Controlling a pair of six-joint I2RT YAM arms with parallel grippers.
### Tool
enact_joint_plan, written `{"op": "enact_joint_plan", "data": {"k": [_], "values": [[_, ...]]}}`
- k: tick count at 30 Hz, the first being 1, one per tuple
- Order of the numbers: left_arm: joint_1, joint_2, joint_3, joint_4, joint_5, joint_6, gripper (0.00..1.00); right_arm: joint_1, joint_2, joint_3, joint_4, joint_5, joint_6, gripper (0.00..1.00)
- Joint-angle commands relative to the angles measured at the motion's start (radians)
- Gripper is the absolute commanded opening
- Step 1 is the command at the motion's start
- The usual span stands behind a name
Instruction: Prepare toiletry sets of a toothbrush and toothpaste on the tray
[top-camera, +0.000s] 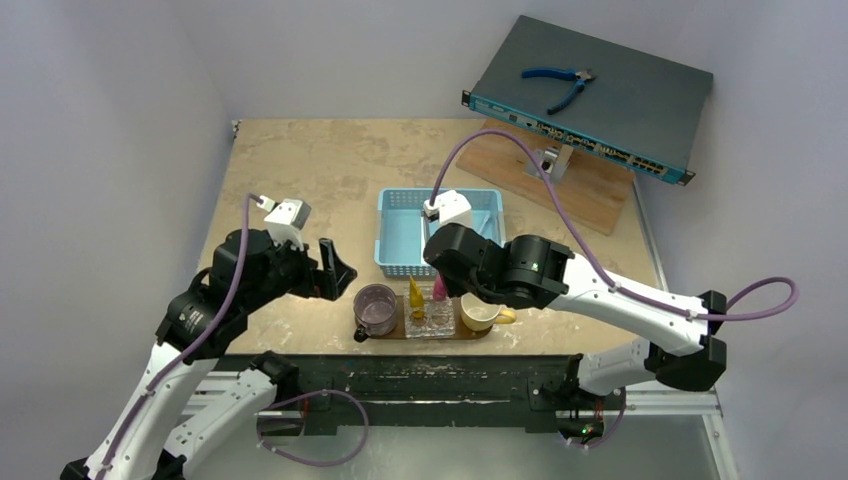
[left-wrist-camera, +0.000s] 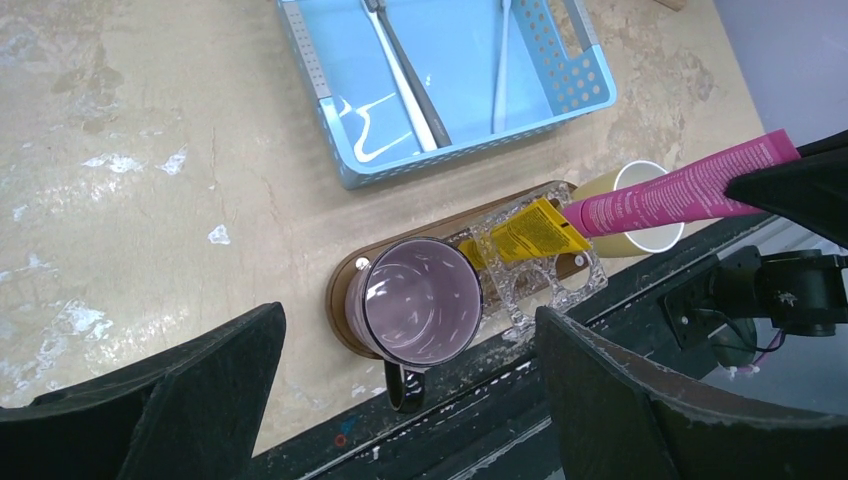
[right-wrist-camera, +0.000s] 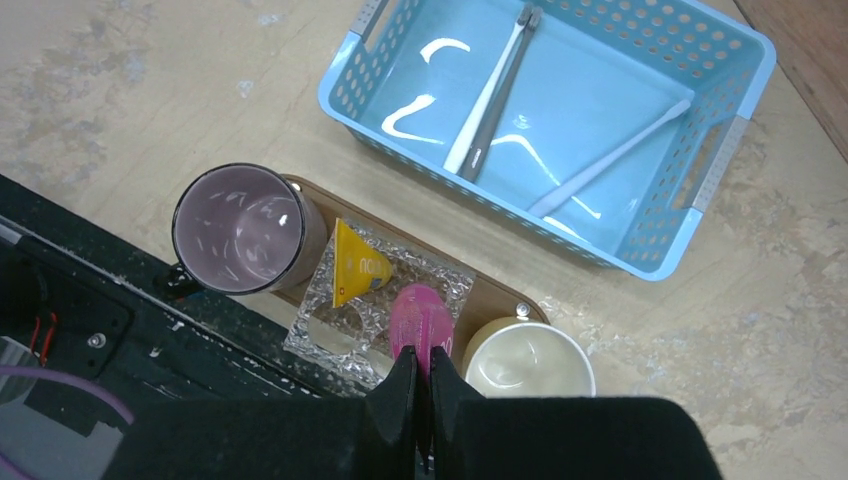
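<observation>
The right end effector is closed on the upper end of the pink tube. The tube hangs directly below the fingers, with its lower end at the clear holder on the tray. The yellow tube stands in the same holder, just beside the pink tube, between the purple cup and the cream cup. The left end effector is open and empty above the tabletop, left of the purple cup and apart from both tubes. The toothbrushes lie in the blue basket beyond the tray.
</observation>
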Motion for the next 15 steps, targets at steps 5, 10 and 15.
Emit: {"op": "enact_joint_plan", "data": {"k": [5,10,15], "values": [[0.006,-0.051,-0.055,0.079,-0.026,0.011,0.94,0.005,0.042,-0.014,0.061,0.030,0.023,0.00],[0.006,-0.062,-0.062,0.070,-0.028,0.015,0.94,0.005,0.064,-0.019,0.076,0.015,0.029,0.00],[0.006,-0.073,-0.066,0.069,-0.031,0.016,0.94,0.005,0.078,-0.033,0.093,0.001,0.027,0.00]]}}
